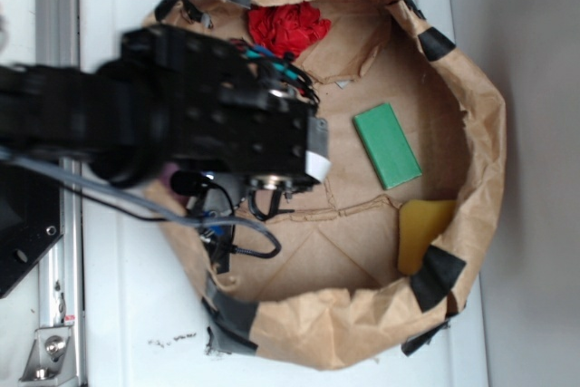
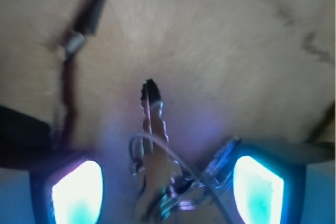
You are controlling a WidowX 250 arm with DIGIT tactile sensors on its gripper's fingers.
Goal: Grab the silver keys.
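The silver keys (image 2: pixel 155 167) lie on the brown paper floor, a bunch on one ring with one long key pointing away. In the wrist view my gripper (image 2: pixel 167 195) is open and straddles them. The left fingertip (image 2: pixel 76 192) stands clear of the bunch. The right fingertip (image 2: pixel 257 190) is close beside an outlying key; I cannot tell whether they touch. In the exterior view the black arm (image 1: pixel 217 115) reaches over the left side of the paper bag and hides the keys.
The crumpled brown paper bag (image 1: pixel 485 142) forms a walled bowl around the work area. Inside it lie a green block (image 1: pixel 387 144), a red cloth (image 1: pixel 288 26) at the back and a yellow piece (image 1: pixel 422 233). A dark cable (image 2: pixel 79 30) hangs from the arm at the left.
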